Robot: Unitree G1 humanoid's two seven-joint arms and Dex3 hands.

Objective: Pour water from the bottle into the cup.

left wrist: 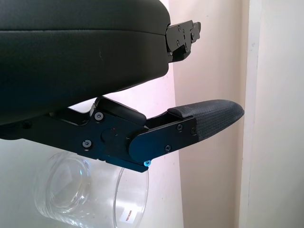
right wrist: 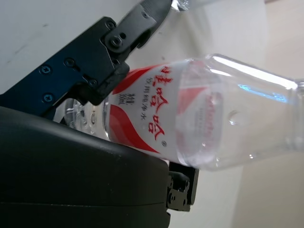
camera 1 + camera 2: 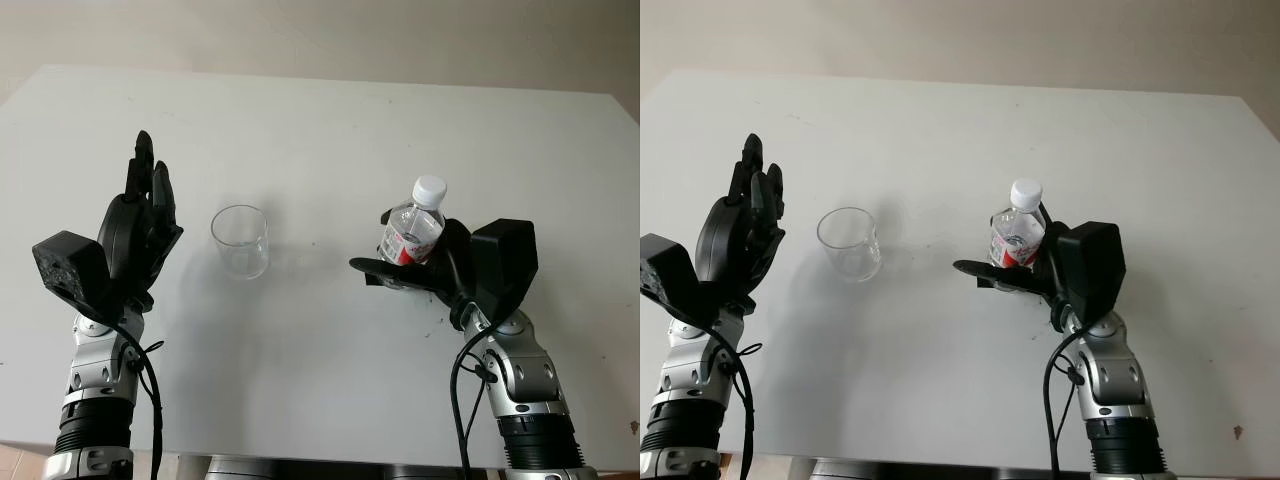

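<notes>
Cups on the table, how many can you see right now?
1. The clear cup stands upright on the white table, just beside the open left hand. The right hand is open around the capped bottle off to the cup's other side.

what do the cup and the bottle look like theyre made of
Cup: clear and glossy, glass or hard plastic; the table shows through its smooth walls. Bottle: thin clear plastic by the look, with a printed red and white label and a white, likely plastic, screw cap, standing within the open right hand.
</notes>
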